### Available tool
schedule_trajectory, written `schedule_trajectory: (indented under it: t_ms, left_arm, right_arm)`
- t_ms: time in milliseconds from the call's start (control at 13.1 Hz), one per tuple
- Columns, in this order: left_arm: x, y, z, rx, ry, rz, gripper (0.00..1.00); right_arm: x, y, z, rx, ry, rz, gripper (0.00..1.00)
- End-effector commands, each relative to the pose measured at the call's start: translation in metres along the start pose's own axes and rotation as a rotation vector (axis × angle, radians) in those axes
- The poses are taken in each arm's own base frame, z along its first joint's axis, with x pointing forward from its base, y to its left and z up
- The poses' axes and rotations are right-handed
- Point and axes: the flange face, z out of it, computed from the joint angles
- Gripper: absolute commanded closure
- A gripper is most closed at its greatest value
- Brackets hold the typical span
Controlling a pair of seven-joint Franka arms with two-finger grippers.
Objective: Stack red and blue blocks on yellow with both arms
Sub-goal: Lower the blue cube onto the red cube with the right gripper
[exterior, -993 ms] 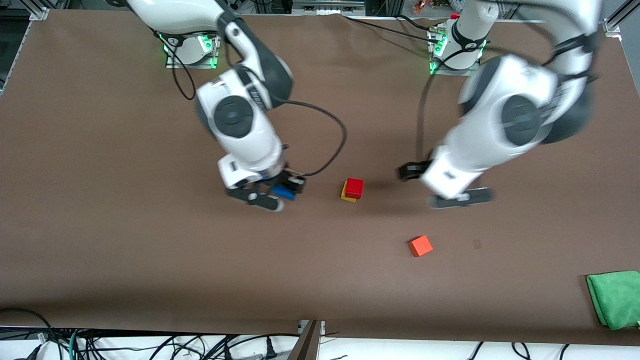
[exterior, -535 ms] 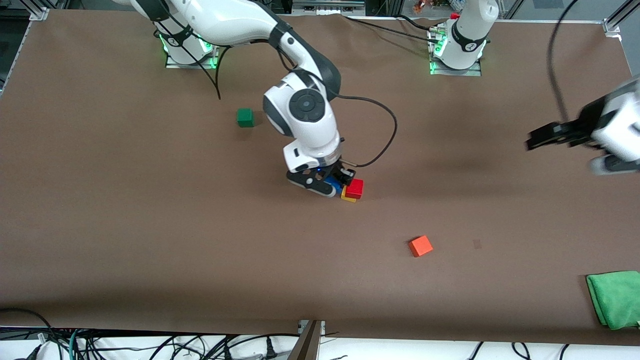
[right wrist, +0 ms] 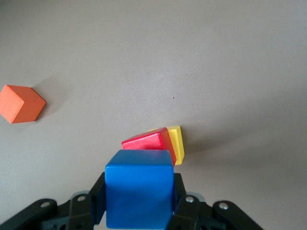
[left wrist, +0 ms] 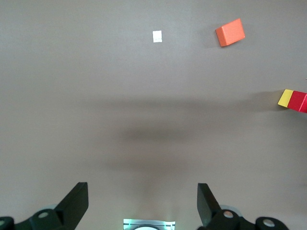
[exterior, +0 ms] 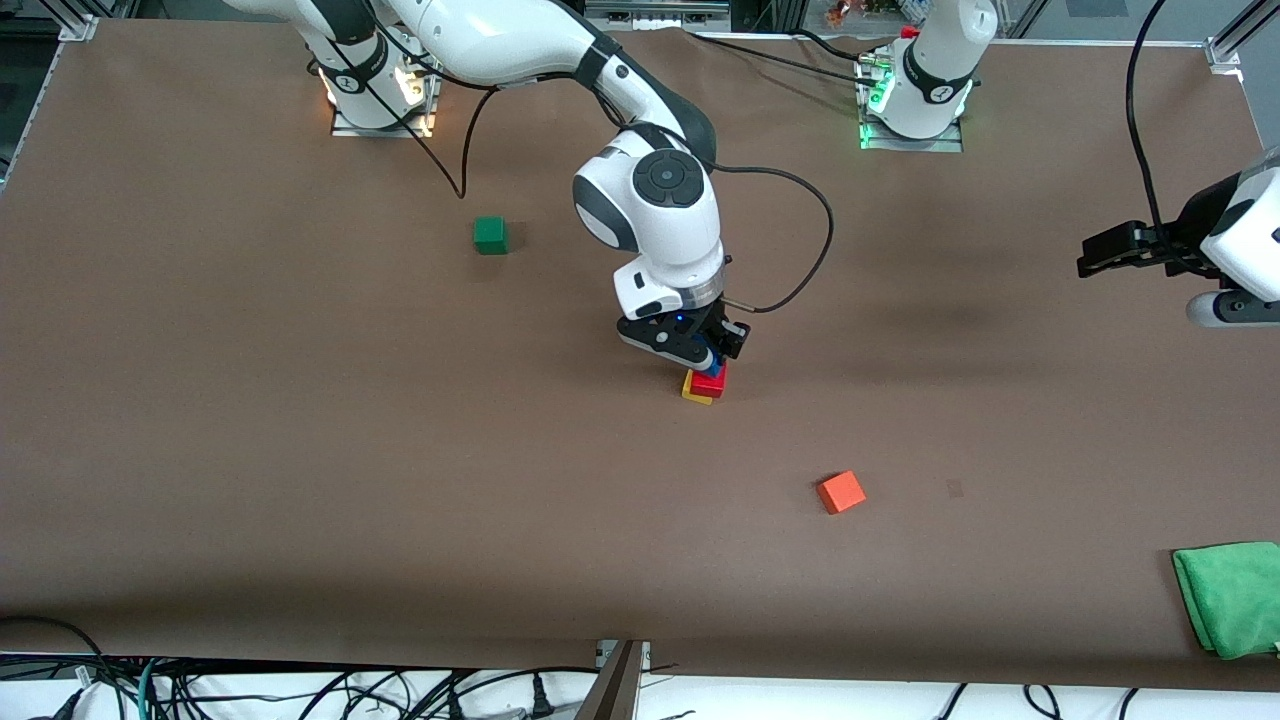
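The deep red block (exterior: 711,381) sits on the yellow cube (exterior: 692,392) in the middle of the table; both also show in the right wrist view, the red block (right wrist: 147,141) on the yellow cube (right wrist: 175,142), and at the edge of the left wrist view (left wrist: 298,100). My right gripper (exterior: 708,352) is shut on the blue block (right wrist: 139,189) and holds it just over the red block. In the front view only a sliver of blue (exterior: 717,364) shows under the fingers. My left gripper (exterior: 1150,275) is open and empty, up in the air over the left arm's end of the table.
An orange-red cube (exterior: 841,492) lies nearer the front camera than the stack. A green cube (exterior: 489,235) lies toward the right arm's base. A green cloth (exterior: 1230,597) lies at the table's front edge at the left arm's end.
My right gripper has carried the blue block sideways from beside the stack to over the red block. My left arm has drawn back to the left arm's end of the table and slowed.
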Motion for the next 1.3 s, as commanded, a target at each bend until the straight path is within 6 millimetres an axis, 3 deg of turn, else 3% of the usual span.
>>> schedule_trajectory:
  t_ms: [0,153,535,611,764,1146,1222]
  left_arm:
    - [-0.001,-0.001,-0.001,0.022,0.008,0.023,0.00]
    - [-0.001,-0.001,-0.002,0.022,0.010,0.021,0.00]
    - [-0.002,0.001,-0.002,0.021,0.008,0.020,0.00]
    - [-0.002,0.001,-0.002,0.020,0.008,0.020,0.00]
    - [-0.002,0.001,-0.002,0.021,0.008,0.023,0.00]
    - [-0.002,0.000,-0.002,0.023,0.008,0.024,0.00]
    - [-0.002,0.001,-0.003,0.023,0.010,0.024,0.00]
  right_arm:
    - [0.000,-0.006,0.002,0.015,0.033,0.005,0.65]
    - [-0.002,-0.005,0.008,0.006,0.040,-0.004,0.58]
    - [-0.011,-0.006,0.018,0.004,0.056,-0.011,0.52]
    - [-0.011,-0.005,0.021,0.001,0.058,-0.012,0.44]
    - [-0.008,-0.005,0.019,0.001,0.064,-0.013,0.00]
    - [-0.007,-0.003,0.016,-0.021,0.057,0.006,0.00]
    - [0.000,-0.002,0.006,-0.041,0.052,0.011,0.00]
